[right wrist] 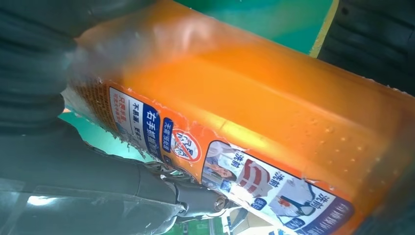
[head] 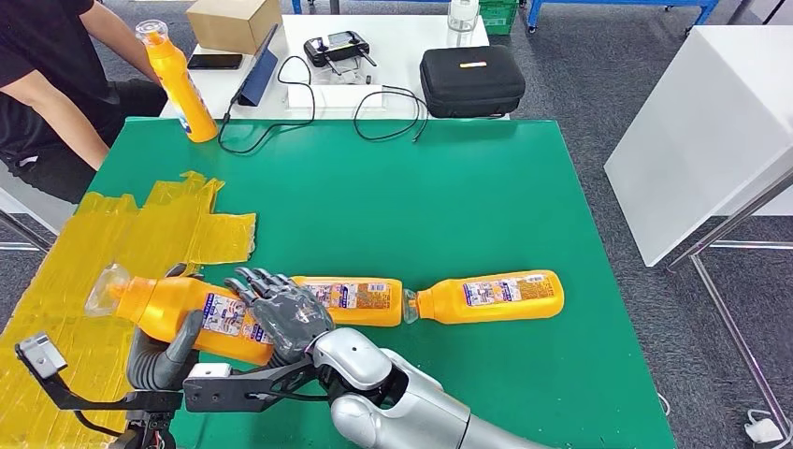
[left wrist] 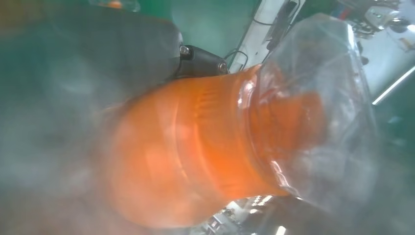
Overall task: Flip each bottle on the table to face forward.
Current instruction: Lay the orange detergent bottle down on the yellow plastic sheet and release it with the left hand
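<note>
- The left hand [head: 161,354] is gripping the near bottle [head: 192,318] from below, thumb and fingers curling up around its orange body at the left front of the green table [head: 449,196].
- The right hand [head: 285,313] is lying across the same bottle's labelled end, fingers spreading over the top; only the left hand is holding it.
- This near bottle is lying on its side, clear cap [head: 105,288] pointing left over the yellow taped patch [head: 112,253], printed label facing up.
- In the left wrist view the bottle's neck [left wrist: 195,147] and transparent cap are sitting right against the camera, blurred.
- In the right wrist view the bottle's label [right wrist: 235,166] is showing clearly, with dark fingers [right wrist: 98,171] pressing along its edge.
- A second bottle [head: 351,300] is lying on its side just beyond the right hand, label up.
- A third bottle [head: 491,296] is lying to its right, its cap end touching or almost touching the second bottle.
- A fourth bottle [head: 178,84] is standing tilted at the far left corner, beside a person.
- A black case [head: 470,79], cables [head: 374,108] and a cardboard box [head: 234,23] are sitting on the white table [head: 402,37] behind.
</note>
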